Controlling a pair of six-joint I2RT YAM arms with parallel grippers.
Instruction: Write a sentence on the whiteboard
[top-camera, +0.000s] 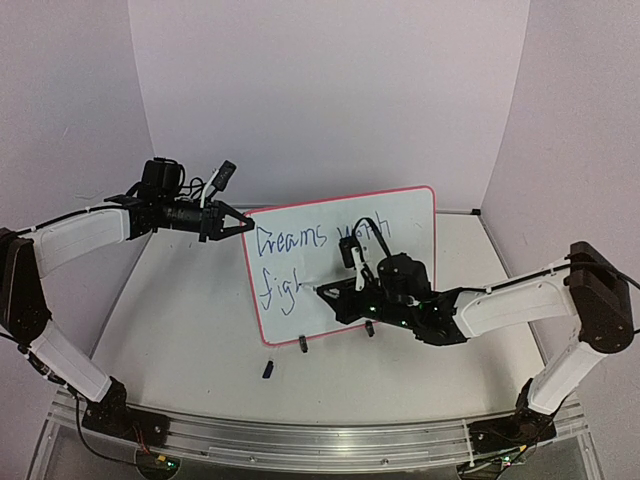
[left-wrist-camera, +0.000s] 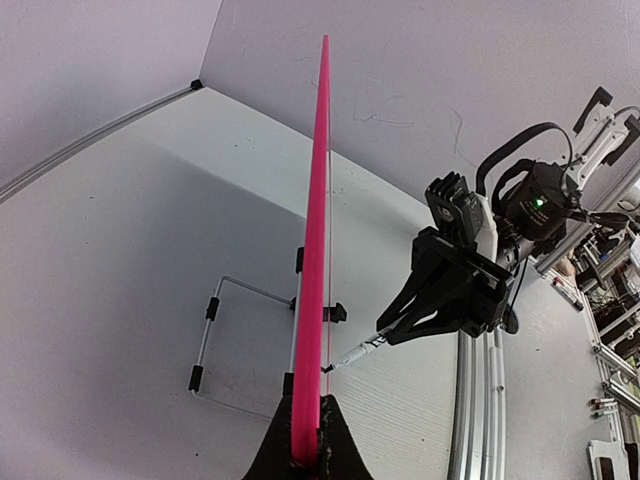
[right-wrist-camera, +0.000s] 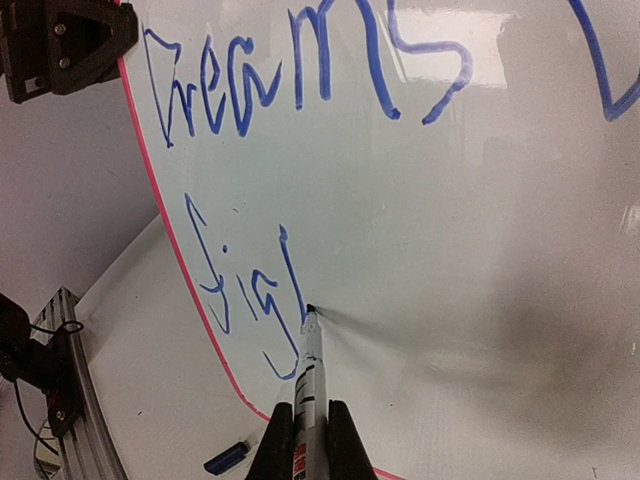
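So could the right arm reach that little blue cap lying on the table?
Probably: the cap lies on the table before the whiteboard, near the right gripper. But that gripper is holding the marker, so grabbing looks unlikely.

White whiteboard (top-camera: 405, 225) with red-pink rim and blue lettering (top-camera: 291, 239). Marker (right-wrist-camera: 310, 385): pale grey barrel, black tip. Cap (right-wrist-camera: 228, 457): dark blue.
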